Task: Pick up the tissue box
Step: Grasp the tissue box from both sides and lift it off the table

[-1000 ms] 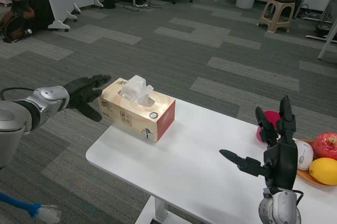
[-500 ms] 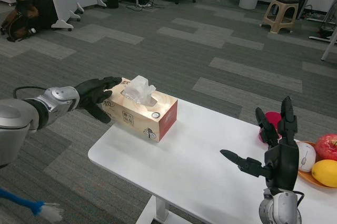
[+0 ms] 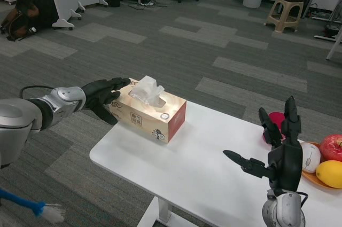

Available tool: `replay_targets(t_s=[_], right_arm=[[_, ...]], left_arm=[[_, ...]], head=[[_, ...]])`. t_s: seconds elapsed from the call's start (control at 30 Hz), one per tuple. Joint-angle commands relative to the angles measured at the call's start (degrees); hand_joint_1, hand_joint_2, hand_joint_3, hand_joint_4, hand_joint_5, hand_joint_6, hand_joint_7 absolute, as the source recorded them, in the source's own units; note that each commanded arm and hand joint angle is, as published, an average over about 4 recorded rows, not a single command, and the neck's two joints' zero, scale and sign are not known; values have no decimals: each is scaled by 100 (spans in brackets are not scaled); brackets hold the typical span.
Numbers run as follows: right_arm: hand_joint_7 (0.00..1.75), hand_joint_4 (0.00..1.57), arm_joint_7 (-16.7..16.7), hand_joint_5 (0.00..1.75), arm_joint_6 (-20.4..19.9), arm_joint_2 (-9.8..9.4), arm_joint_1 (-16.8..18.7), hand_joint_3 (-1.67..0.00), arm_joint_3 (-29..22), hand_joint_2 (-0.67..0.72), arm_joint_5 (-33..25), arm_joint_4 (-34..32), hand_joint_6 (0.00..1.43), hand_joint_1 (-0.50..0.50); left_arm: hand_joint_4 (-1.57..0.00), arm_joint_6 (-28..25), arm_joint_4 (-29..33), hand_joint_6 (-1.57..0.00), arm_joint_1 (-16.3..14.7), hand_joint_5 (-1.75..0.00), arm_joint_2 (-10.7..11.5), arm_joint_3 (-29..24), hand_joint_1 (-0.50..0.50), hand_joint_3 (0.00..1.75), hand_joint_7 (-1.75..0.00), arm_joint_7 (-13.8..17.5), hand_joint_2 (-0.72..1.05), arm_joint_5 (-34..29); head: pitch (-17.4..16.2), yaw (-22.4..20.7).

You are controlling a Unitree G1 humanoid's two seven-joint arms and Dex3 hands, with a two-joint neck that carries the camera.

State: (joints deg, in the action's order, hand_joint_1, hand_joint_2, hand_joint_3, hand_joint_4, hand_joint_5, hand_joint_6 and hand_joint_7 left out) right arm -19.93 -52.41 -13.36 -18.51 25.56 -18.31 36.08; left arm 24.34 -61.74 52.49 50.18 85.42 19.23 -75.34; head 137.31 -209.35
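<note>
The tissue box [image 3: 152, 112] is orange-tan with a red end and a white tissue sticking out of its top. It lies on the white table [image 3: 197, 168] near the far left corner. My left hand [image 3: 104, 96] is at the box's left end, fingers spread along the top edge and thumb low, touching it. The box still rests on the table. My right hand [image 3: 279, 149] stands upright over the table's right side, fingers apart and holding nothing.
An orange plate [image 3: 312, 180] at the right edge carries a red apple [image 3: 332, 146], a lemon [image 3: 328, 173] and a white round object [image 3: 309, 156]. A red cup [image 3: 274, 122] stands behind my right hand. A blue brush [image 3: 37, 211] lies low left. A backpack lies far back left.
My left hand has reached right to the box's left end, and the box has slid a little to the right on the table. The right hand has not moved.
</note>
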Motion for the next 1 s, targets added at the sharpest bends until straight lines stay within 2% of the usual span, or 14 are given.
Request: replay_targets(t_s=[0.03, 0.17, 0.3, 0.57, 0.8, 0.9, 1.0], right_arm=[[0, 49, 7, 10, -6, -9, -21, -24, -33, -16, -59, -18, 0, -25], [0, 46, 7, 10, -6, -9, 12, -24, -51, -16, -59, -47, 0, -25], [0, 47, 7, 10, -6, -9, 30, -24, -51, -16, -59, -55, 0, -25], [0, 49, 7, 10, -6, -2, 67, -28, -51, -16, -59, -58, 0, -25], [0, 49, 7, 10, -6, 0, 67, -24, -51, -16, -59, -53, 0, -25], [0, 49, 7, 10, -6, 0, 72, -26, -51, -16, -63, -58, 0, -25], [0, 49, 7, 10, -6, 0, 94, -24, -44, -16, -68, -53, 0, -25]], left_arm=[[0, -22, 43, 0, -103, 0, -65, -241, 50, 9, 0, 81, 100, 37], [0, -8, 81, 0, -189, 0, 23, -489, 50, 9, 0, 101, 103, 37], [0, -8, 76, 0, -217, 0, 56, -674, 50, 9, 0, 107, 96, 41], [0, -8, 74, 0, -92, 0, 58, -746, 50, 9, 0, 107, 103, 131], [0, -8, 10, 0, 150, 0, -109, -753, 50, 9, 0, 83, 96, 426], [0, -70, -62, 0, 266, 0, -184, -716, 50, 9, 0, 72, 100, 669], [0, -211, -236, 0, 427, 0, -303, -426, 50, 9, 0, 66, 96, 775]], head=[[-5, 13], [-1, 25], [2, 39], [1, 47], [7, 56], [8, 81], [16, 91]])
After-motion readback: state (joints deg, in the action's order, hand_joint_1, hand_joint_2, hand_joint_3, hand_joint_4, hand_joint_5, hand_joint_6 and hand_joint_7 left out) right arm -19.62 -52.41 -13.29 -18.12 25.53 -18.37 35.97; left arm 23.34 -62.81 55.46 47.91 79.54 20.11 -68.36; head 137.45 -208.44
